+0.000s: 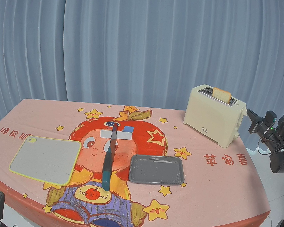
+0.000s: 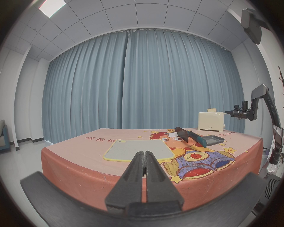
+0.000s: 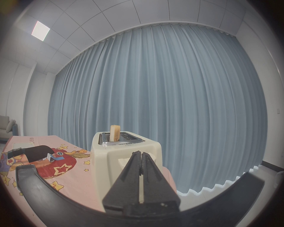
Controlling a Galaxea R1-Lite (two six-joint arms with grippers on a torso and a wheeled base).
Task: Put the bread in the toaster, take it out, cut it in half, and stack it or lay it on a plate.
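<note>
Pleated grey-blue floor-length curtain [image 1: 147, 47] spans the whole back wall. White tiled drop ceiling [image 2: 142, 14] carries one lit rectangular light panel [image 2: 52, 6]. Plain white side wall [image 2: 26, 97], dark skirting board [image 2: 26, 139] at its foot. Pale glossy floor [image 2: 20, 159]. Grey upholstered sofa [image 3: 4, 125] stands against a side wall.

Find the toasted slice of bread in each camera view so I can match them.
Head view: toasted bread slice stands in a slot of the cream toaster, far right on the table.
Left wrist view: the slice pokes from the toaster, far beyond the teal-handled knife.
Right wrist view: the slice rises from the toaster, close ahead.
Shared landmark: the toaster.
</note>
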